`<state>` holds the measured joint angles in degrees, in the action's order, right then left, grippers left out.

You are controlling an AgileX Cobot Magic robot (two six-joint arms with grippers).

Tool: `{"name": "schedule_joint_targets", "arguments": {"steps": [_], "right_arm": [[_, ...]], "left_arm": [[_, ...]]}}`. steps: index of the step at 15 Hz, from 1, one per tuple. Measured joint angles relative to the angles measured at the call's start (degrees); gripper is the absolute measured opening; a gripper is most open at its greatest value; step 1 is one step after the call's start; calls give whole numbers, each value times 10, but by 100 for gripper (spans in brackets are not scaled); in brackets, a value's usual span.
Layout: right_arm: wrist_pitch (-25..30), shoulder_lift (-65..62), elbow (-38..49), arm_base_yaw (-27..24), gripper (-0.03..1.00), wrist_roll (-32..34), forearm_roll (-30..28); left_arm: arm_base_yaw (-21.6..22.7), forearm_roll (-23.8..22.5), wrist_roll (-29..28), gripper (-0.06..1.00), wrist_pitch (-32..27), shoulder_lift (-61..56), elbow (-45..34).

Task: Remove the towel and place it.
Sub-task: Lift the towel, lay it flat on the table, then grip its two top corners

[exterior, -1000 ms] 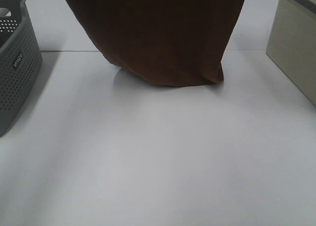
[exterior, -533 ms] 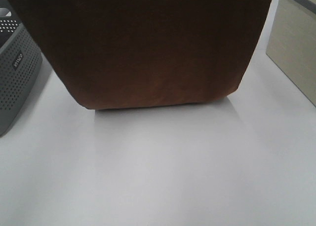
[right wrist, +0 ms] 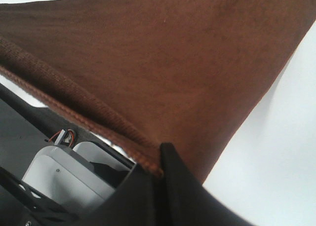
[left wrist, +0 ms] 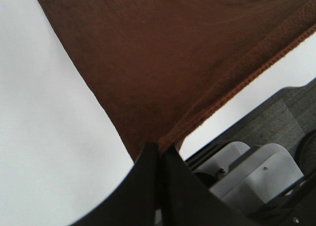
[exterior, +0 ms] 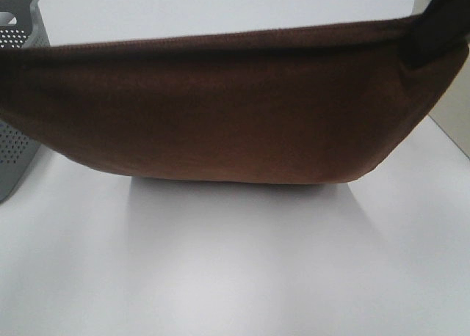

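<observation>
Your left tool point(left wrist: 160, 151) and right tool point(right wrist: 160, 157) each pinch only a corner of the towel point(exterior: 220, 108). If its sagging middle drags on the desk point(exterior: 235, 270), a corner may slip free.

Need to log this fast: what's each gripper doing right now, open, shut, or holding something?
Left gripper: closed, pinching a corner of the towel.
Right gripper: closed, pinching the towel at its other end.
</observation>
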<state>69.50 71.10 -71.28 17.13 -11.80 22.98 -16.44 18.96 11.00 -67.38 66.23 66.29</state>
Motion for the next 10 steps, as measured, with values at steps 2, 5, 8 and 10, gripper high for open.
{"name": "schedule_joint_targets", "arguments": {"steps": [2, 5, 8, 10], "right_arm": [[0, -20, 32, 0, 1, 0, 3], [0, -60, 104, 0, 1, 0, -4], [1, -93, 182, -1, 1, 0, -3], [2, -109, 234, -1, 1, 0, 5]], "left_arm": [[0, 18, 2, 0, 1, -12, -42], [-12, 69, 36, 0, 2, -19, -119], [-69, 70, 28, 0, 5, -20, -180], [-115, 65, 5, 0, 7, -20, -213]]}}
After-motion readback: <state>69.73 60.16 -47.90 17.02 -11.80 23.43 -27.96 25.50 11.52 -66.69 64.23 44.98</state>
